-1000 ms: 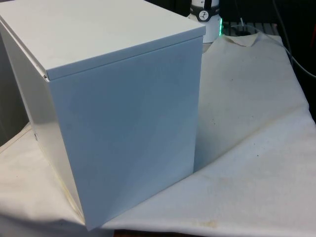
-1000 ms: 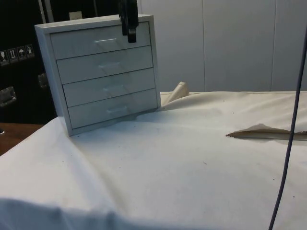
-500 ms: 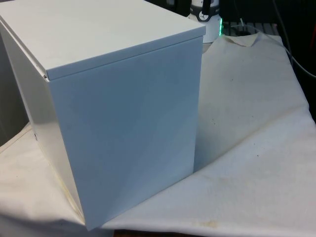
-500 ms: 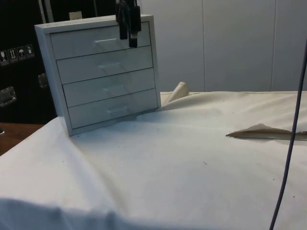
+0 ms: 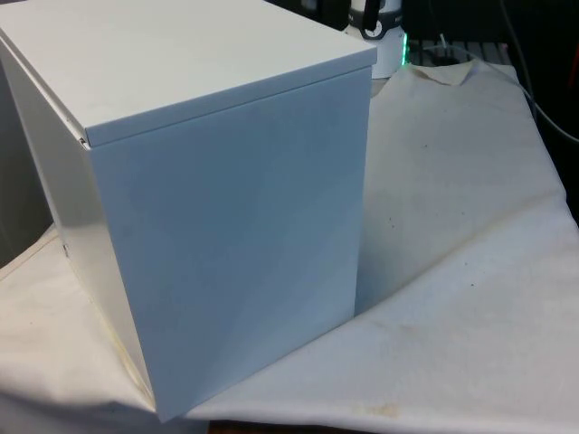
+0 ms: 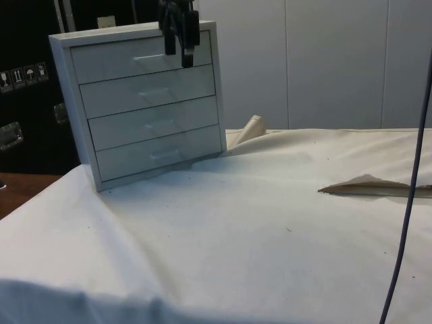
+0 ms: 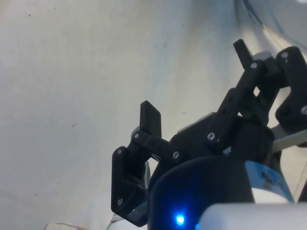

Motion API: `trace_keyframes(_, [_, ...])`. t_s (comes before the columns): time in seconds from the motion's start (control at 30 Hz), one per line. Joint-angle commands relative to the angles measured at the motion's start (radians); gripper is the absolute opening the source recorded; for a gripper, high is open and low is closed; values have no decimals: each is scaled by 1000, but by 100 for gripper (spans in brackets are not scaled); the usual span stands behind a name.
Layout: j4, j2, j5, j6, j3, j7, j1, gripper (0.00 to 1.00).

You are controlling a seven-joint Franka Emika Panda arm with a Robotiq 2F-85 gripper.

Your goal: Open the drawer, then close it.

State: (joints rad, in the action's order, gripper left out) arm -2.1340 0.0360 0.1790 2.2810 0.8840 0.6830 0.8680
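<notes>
Dark cabinets behind, white-clothed bench (image 6: 270,223). Chest (image 6: 145,101) at bench's far corner, all drawers shut. Top drawer (image 6: 138,59) handle (image 6: 148,57) just beside your hand (image 6: 178,57); fingers spread, empty. Risk: you miss the slim handle, shove chest back.

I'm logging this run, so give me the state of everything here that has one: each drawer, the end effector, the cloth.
top drawer: shut, flush with the frame.
second drawer: shut.
third drawer: shut.
bottom drawer: shut.
chest of drawers: upright on the table.
end effector: open, holding nothing, in front of the top drawer's upper right part.
cloth: spread over the table, rumpled near the far edge.
</notes>
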Motion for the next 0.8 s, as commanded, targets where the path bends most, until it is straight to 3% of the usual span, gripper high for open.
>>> trace_keyframes(0.0, [1, -2, 15, 9, -1, 0, 0, 100])
trace_keyframes(0.2, [10, -11, 46, 9, -2, 2, 0, 100])
trace_keyframes(0.23, [4, -1, 26, 1, -2, 6, 1, 100])
trace_keyframes(0.3, [12, -16, 58, 8, -2, 1, 0, 100])
trace_keyframes(0.5, [22, -30, 99, 4, -2, 1, 0, 100])
trace_keyframes(0.53, [17, -24, 84, 1, -2, 6, 1, 100])
trace_keyframes(0.77, [29, -44, 146, 6, -2, -3, 1, 100])
